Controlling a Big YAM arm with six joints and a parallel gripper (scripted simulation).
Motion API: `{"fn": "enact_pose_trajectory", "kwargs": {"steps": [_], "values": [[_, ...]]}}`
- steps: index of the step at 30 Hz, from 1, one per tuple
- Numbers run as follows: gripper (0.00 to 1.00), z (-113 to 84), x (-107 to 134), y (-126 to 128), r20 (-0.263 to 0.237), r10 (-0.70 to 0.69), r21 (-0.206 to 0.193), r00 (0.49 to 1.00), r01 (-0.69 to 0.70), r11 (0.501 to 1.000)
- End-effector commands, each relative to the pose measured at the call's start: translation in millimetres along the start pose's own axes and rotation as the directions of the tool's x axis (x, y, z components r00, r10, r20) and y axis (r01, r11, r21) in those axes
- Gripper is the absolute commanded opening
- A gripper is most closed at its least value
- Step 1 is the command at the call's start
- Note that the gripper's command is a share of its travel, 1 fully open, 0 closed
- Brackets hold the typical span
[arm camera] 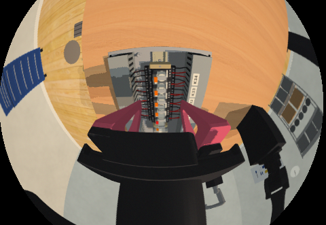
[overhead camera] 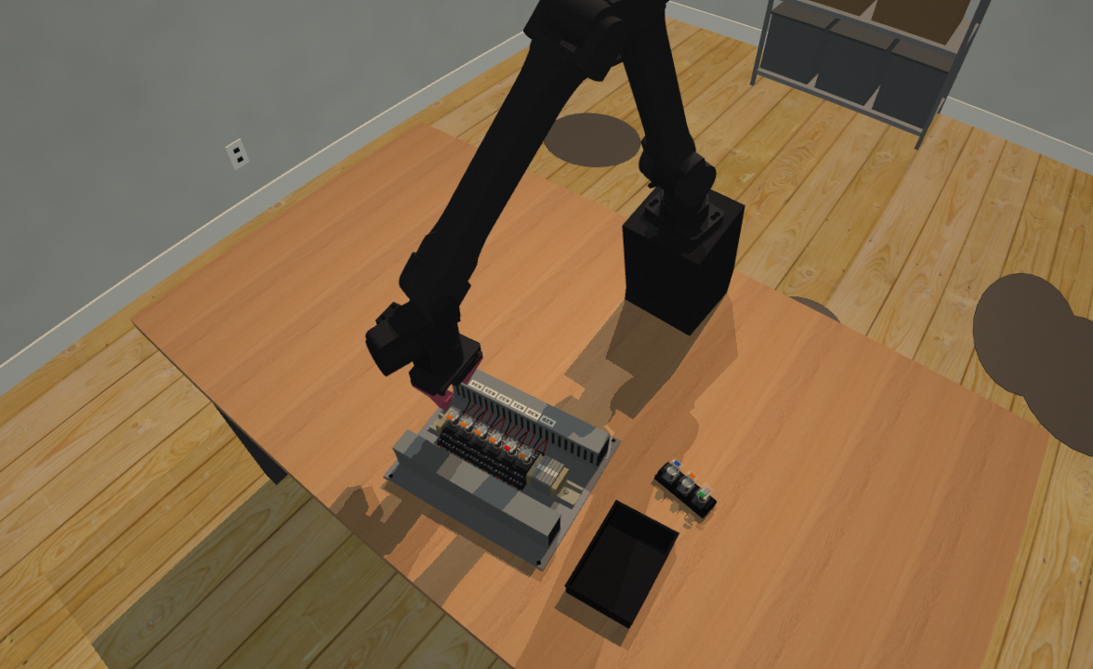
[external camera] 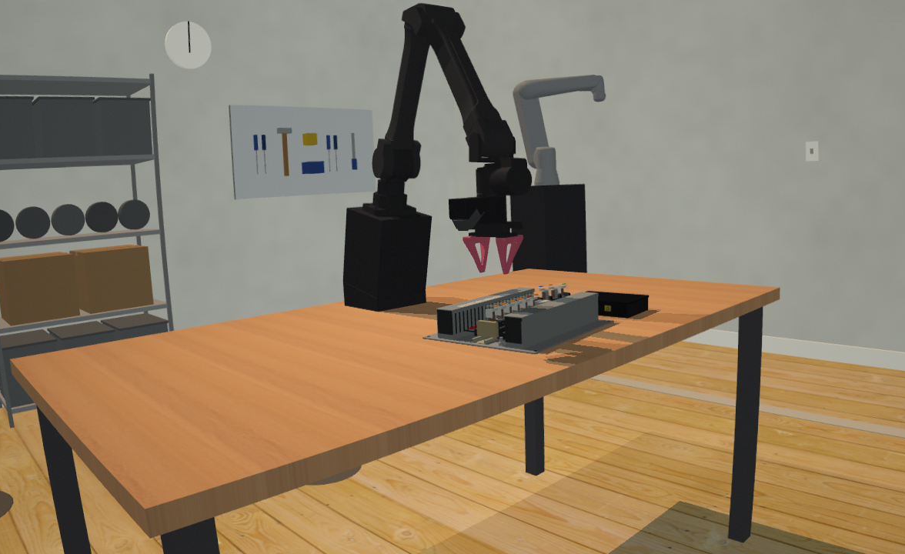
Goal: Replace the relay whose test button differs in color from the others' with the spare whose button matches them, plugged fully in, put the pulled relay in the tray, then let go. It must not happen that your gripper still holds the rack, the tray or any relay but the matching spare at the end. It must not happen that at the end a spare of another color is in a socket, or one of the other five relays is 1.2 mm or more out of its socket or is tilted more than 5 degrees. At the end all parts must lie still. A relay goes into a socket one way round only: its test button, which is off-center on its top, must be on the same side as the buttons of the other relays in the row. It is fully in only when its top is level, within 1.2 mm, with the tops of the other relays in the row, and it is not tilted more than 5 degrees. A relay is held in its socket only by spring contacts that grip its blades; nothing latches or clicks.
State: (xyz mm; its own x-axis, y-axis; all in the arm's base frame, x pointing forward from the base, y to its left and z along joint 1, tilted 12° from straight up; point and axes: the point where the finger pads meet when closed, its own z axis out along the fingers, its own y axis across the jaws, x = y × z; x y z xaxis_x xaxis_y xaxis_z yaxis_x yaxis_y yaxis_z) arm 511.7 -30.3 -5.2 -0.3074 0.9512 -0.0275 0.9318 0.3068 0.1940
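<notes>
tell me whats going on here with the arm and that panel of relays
A black arm's gripper hangs open and empty above one end of the relay row on the grey panel. One relay in the row has a red button; the others look orange. Three spares sit beside the black tray, which holds nothing. No relay has been pulled.
</notes>
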Motion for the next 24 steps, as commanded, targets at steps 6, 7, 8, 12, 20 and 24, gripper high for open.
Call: {"fn": "enact_pose_trajectory", "kwargs": {"steps": [6, 7, 8, 12, 20, 24], "values": [[0.59, -9.8, -9, 19, 0.016, -0.009, -0.034, 1.0, 0.01, 0.999], [0.59, -9.8, -9, 19, 0.016, -0.009, -0.034, 1.0, 0.01, 0.999], [0.59, -9.8, -9, 19, 0.016, -0.009, -0.034, 1.0, 0.01, 0.999], [0.59, -9.4, -7, 18, 0.015, -0.009, -0.034, 1.0, 0.01, 0.999], [0.59, -7.3, 33, 14, 0.016, -0.004, -0.04, 1.0, 0.005, 0.999], [0.59, -5.8, 48, 13, 0.015, -0.004, -0.042, 1.0, 0.004, 0.999]]}}
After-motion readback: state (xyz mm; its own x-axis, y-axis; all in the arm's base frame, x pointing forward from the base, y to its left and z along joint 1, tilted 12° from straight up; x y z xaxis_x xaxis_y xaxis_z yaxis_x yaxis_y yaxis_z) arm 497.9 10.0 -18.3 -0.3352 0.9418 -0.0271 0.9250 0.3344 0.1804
